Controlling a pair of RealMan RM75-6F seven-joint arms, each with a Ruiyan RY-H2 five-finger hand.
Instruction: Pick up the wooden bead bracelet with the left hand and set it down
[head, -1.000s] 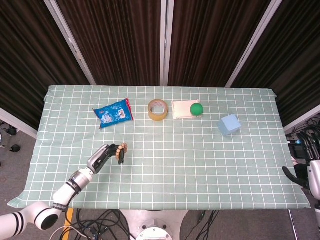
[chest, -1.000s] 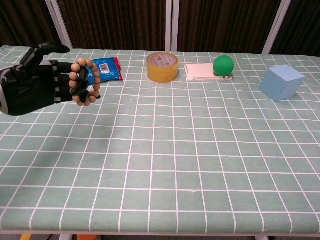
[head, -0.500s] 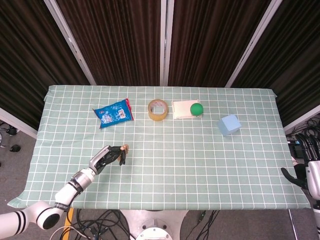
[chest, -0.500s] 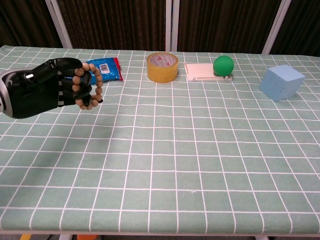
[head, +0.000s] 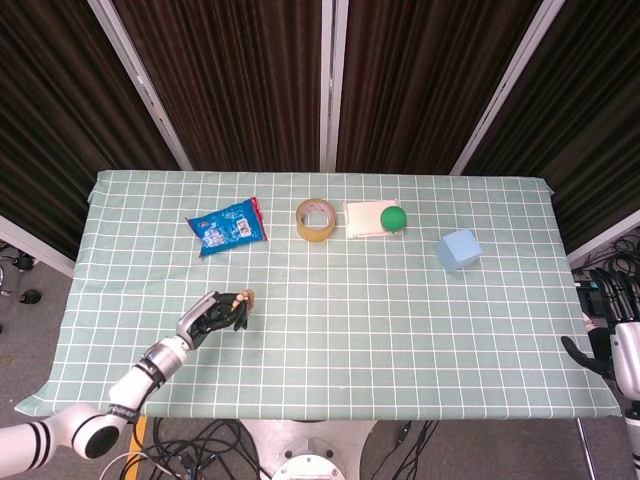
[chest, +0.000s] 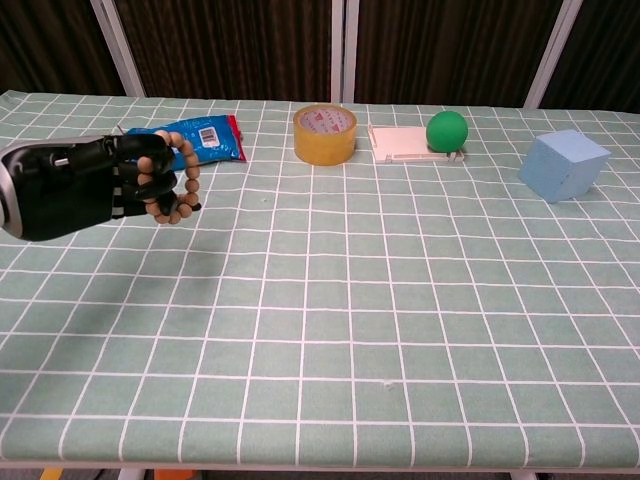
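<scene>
over the last second the left hand (chest: 70, 188) folded its raised thumb down over the bracelet and stayed almost where it was in the chest view; in the head view it sat in the same place as before. its fingers were curled around the wooden bead bracelet (chest: 170, 182), which hung off the front of the hand as a loop, with the beads visible past the fingertips. the bracelet (head: 244, 299) was therefore in the grasp and appeared to be off the cloth, though contact between its lowest beads and the surface could not be ruled out from either view. judgement: the pick-up was complete and the set-down had not begun; release had not yet occurred.

the right hand (head: 598, 358) showed only at the right edge of the head view, off the table; whether it was released or clenched could not be told.

the surface was a table (head: 330, 330) covered with a green cloth with a white grid. along the far side lay a blue snack packet (chest: 205, 139), a roll of tape (chest: 325, 133), a pale flat card (chest: 405, 142) with a green ball (chest: 447, 130) on it, and a light blue block (chest: 564, 164). dark pleated curtains (head: 240, 80) with pale frame bars closed off the room behind, and cables lay on the floor at the near edge.
</scene>
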